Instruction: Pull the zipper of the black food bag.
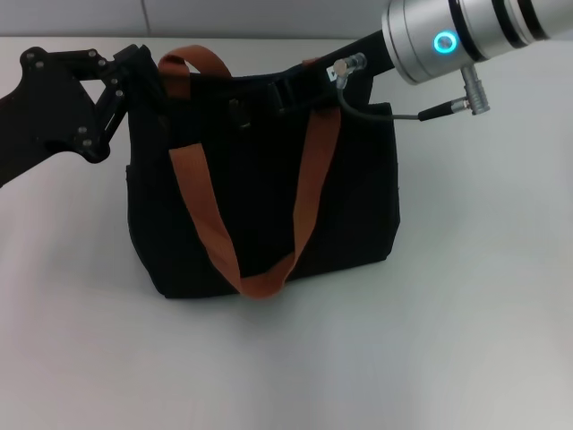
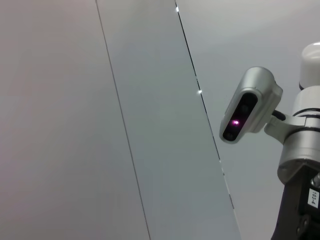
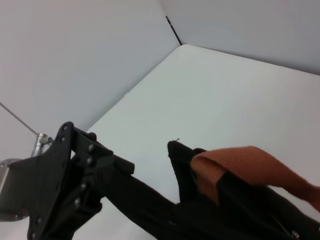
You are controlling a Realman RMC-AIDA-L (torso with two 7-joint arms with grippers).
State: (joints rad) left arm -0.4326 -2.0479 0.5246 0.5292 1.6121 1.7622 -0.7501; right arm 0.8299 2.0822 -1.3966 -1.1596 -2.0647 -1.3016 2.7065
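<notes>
The bag [image 1: 260, 197] stands upright on the table [image 1: 466, 340]. The left tool [image 1: 134, 67] is clamped on the bag's top left corner. The right tool [image 1: 291, 90] sits at the bag's top edge, fingers hidden by its arm; zipper not discernible

The left gripper [image 1: 134, 67] reaches in from the left side, its black links folded and its tip up high. The right arm [image 1: 448, 40] comes in from the top right, and its far end points down and left.
</notes>
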